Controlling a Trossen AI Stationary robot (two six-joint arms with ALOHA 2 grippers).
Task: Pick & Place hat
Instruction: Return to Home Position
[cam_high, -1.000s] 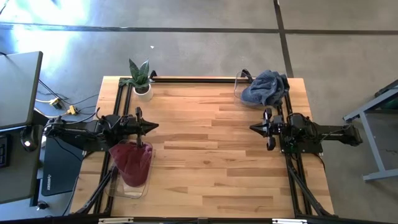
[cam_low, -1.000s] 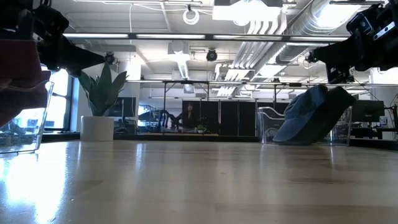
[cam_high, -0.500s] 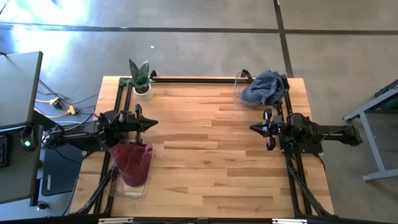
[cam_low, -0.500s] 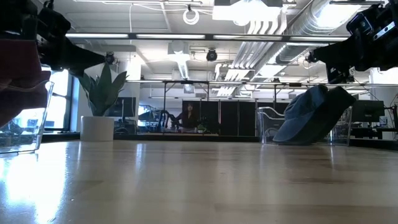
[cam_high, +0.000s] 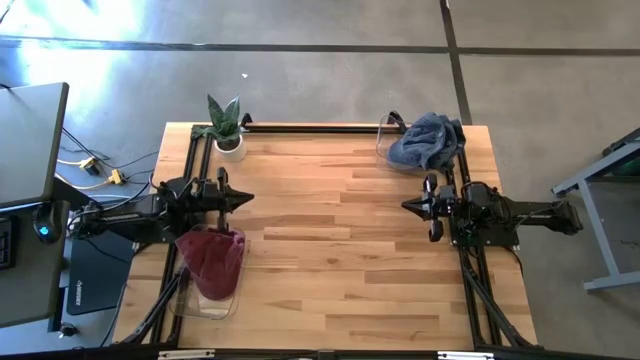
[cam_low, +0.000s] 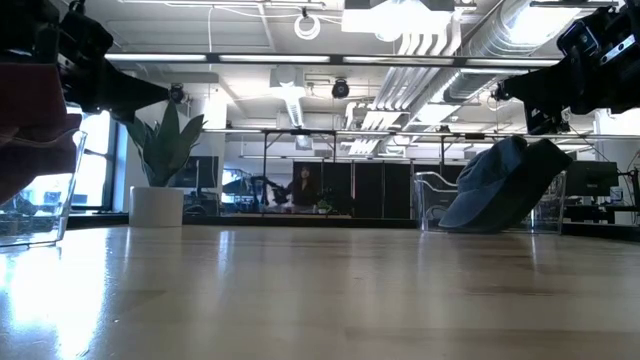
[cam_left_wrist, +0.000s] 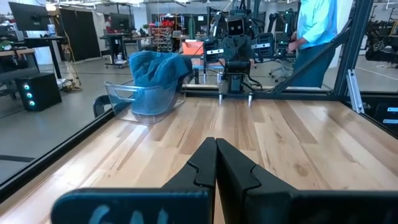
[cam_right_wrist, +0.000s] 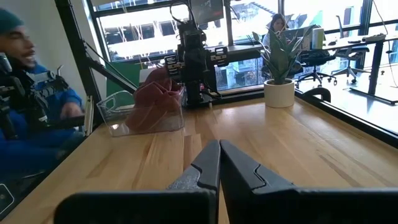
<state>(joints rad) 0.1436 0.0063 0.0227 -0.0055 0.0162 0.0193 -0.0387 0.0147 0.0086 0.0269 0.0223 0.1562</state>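
Note:
A dark red hat lies in a clear container at the table's left near side, also in the right wrist view. A blue hat rests on a clear container at the far right corner; it hangs over that container's rim in the left wrist view. My left gripper hovers shut just beyond the red hat, pointing right. My right gripper is shut at the right side, pointing left, clear of the blue hat.
A potted plant stands at the far left corner. Black rails run along the far edge and both sides. Bare wooden table lies between the arms. A person in blue shows beyond the left side.
The left arm has not moved, staying shut. Both hats have kept their places.

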